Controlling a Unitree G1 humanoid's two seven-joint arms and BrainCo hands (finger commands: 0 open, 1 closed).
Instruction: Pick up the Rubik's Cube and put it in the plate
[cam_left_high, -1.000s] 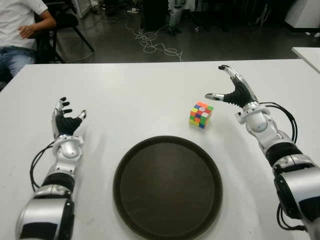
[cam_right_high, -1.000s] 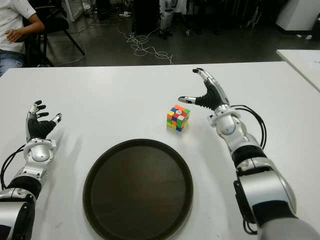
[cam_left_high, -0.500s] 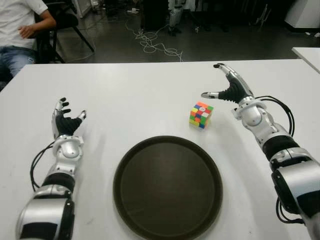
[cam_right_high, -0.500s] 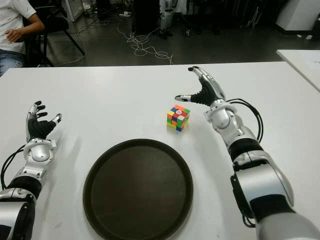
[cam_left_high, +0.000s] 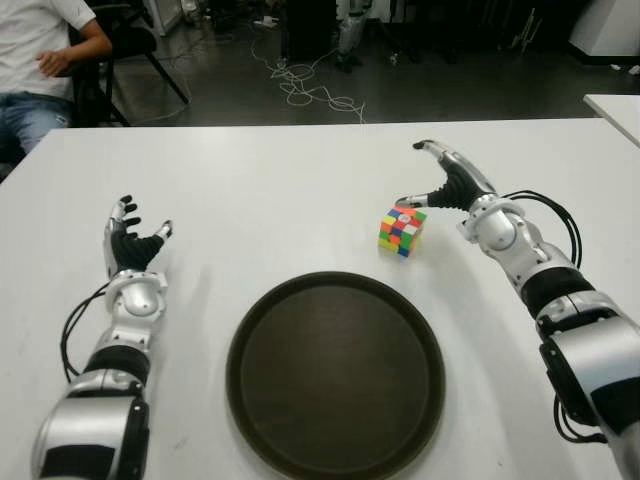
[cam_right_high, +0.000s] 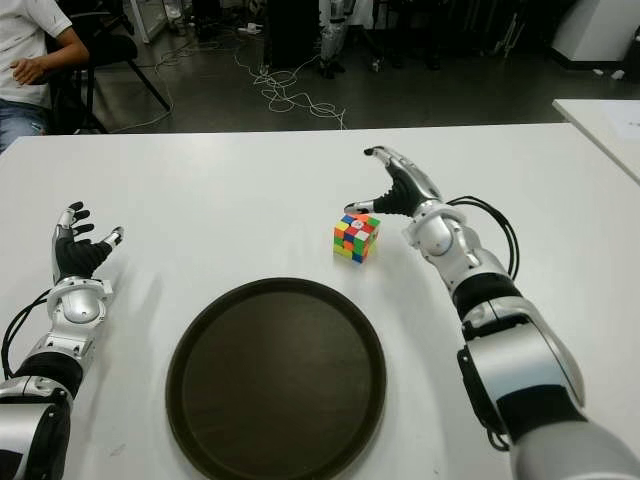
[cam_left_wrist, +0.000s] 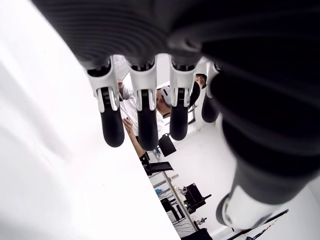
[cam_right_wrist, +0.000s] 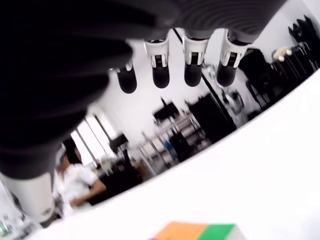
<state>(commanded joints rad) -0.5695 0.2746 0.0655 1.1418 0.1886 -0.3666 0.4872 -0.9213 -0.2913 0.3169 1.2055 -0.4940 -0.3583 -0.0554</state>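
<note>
A round dark plate (cam_left_high: 335, 375) was set on the white table (cam_left_high: 260, 200) nearest the robot, with nothing in it. The left hand (cam_left_high: 130, 245) was seen to the left of the plate, its fingers (cam_left_wrist: 111, 125) spread and nothing held. Just beyond the plate's far right rim, the Rubik's Cube (cam_left_high: 401, 230) was placed on the table, apart from the plate. The right hand (cam_left_high: 450, 185) was held just beside the cube's far right side, fingers (cam_right_wrist: 160, 75) extended and thumb close to the cube's top, nothing being grasped. A seated person (cam_left_high: 45, 60) was visible at the far left.
</note>
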